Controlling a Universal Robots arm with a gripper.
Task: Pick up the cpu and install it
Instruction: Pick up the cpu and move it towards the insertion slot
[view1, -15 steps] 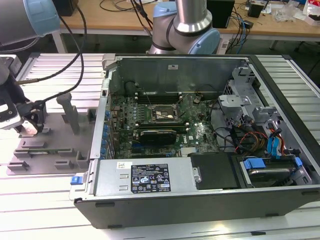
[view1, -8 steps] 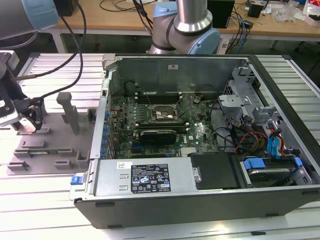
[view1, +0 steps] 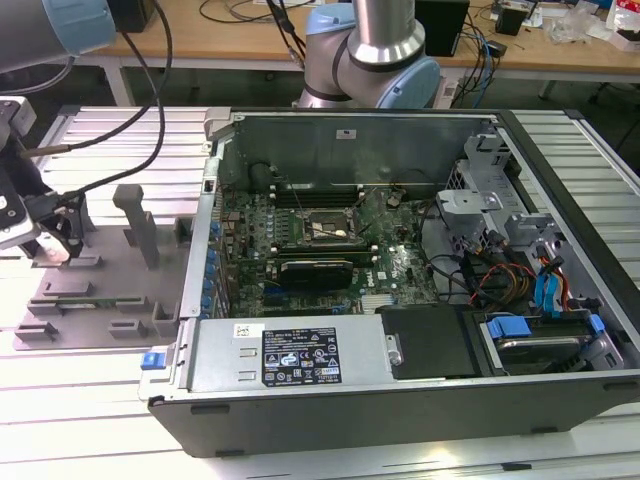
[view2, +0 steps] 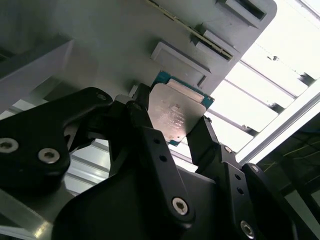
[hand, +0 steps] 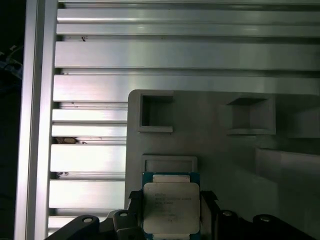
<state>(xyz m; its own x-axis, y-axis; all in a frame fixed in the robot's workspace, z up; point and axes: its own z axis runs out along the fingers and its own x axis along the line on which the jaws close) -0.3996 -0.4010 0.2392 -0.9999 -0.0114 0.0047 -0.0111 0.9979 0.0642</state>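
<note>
The cpu (view2: 176, 111), a flat square chip with a silvery top and a green rim, sits between my gripper's (view2: 172, 122) two black fingers, which press against its opposite edges. In the first wrist view the cpu (hand: 171, 207) is held just over the grey plastic tray (hand: 220, 150), beside a shallow rectangular recess. In the exterior view my gripper (view1: 52, 242) hangs over the tray (view1: 100, 290) at the exterior view's left. The open socket (view1: 325, 228) lies on the motherboard inside the computer case, well off to the exterior view's right of my gripper.
The open computer case (view1: 400, 300) lies on a slatted aluminium table (view1: 90, 430). Upright grey posts (view1: 135, 220) rise from the tray near my gripper. A drive cage and cables (view1: 520, 270) fill the case's right side. A second arm's base (view1: 375, 60) stands behind the case.
</note>
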